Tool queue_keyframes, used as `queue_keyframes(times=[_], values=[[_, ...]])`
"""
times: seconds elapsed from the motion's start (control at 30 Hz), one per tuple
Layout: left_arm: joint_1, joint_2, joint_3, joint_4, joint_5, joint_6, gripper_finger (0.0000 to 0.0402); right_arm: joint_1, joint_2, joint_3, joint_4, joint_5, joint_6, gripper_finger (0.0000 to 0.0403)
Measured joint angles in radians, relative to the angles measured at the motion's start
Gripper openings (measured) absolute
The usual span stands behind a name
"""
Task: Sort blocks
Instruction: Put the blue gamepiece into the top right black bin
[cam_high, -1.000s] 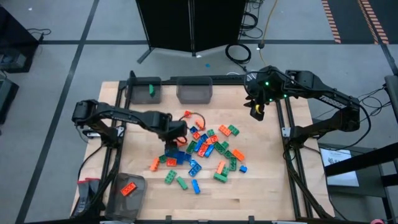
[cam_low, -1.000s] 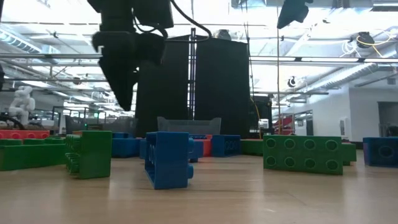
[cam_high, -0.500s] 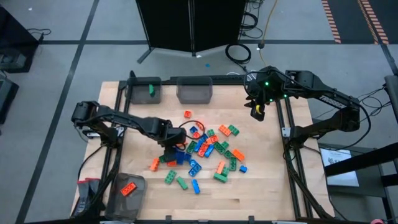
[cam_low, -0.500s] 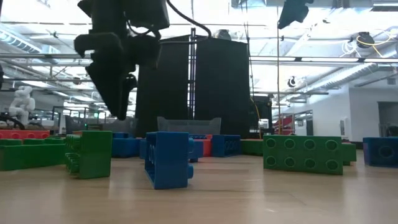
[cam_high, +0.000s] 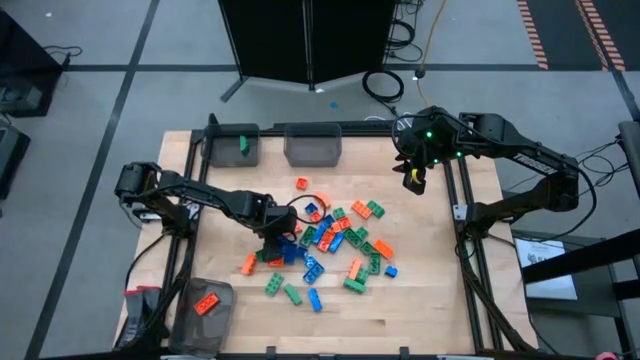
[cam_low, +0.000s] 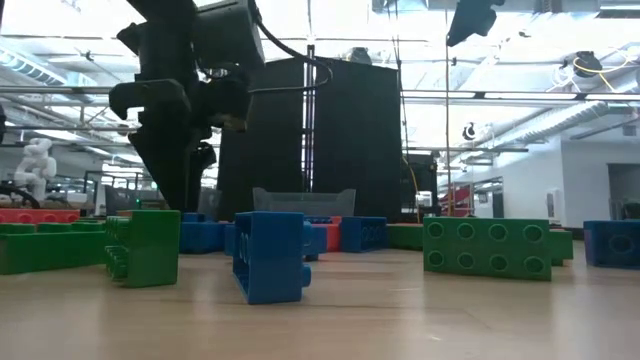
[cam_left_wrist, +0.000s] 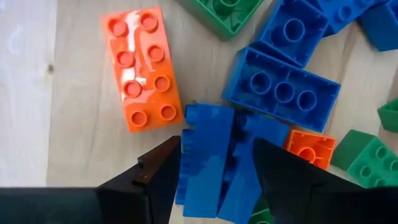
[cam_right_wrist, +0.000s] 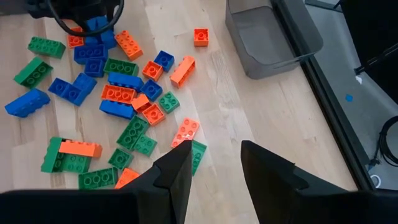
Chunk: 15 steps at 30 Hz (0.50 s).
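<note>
From above, the blocks (cam_high: 325, 245) are a loose scatter of orange, green and blue in the middle of the table (cam_high: 430, 310). One green block sits in the bin (cam_high: 235, 145) at the far left corner, an orange one in the bin (cam_high: 205, 305) at the near left corner, and the middle far bin (cam_high: 312, 143) looks empty. The left claw (cam_high: 275, 238) is down at the left edge of the pile. The right claw (cam_high: 413, 178) hangs up by the far right side, well clear of the blocks

From table height, the left claw (cam_low: 180, 165) hangs just behind a green block (cam_low: 145, 247). A blue block (cam_low: 270, 255) stands nearest the camera, with a long green one (cam_low: 487, 248) off to the side

Left wrist camera is the good one: the left claw (cam_left_wrist: 214, 171) is partly spread with its two fingers (cam_left_wrist: 158, 174) either side of a blue block (cam_left_wrist: 208, 162) lying on its side, right up against it. It's not actually squeezing yet, as the block is still resting on the wood. An orange block (cam_left_wrist: 140, 65) lies just beside it

Right wrist camera: the right claw (cam_right_wrist: 214, 171) is spread apart with nothing between the fingers, and the pile (cam_right_wrist: 118, 93) sits well beyond it near a bin (cam_right_wrist: 273, 34)
</note>
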Motion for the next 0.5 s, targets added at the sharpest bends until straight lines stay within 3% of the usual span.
queue_keyframes(times=[0.3,0.5], values=[[0.064,-0.001,-0.004,-0.003,0.020,0.071,0.0203,0.000,0.000,0.000,0.000,0.000,0.000,0.0135],[0.104,0.000,-0.006,-0.009,0.065,0.036,0.0202,0.000,0.000,0.000,0.000,0.000,0.007,0.0135]])
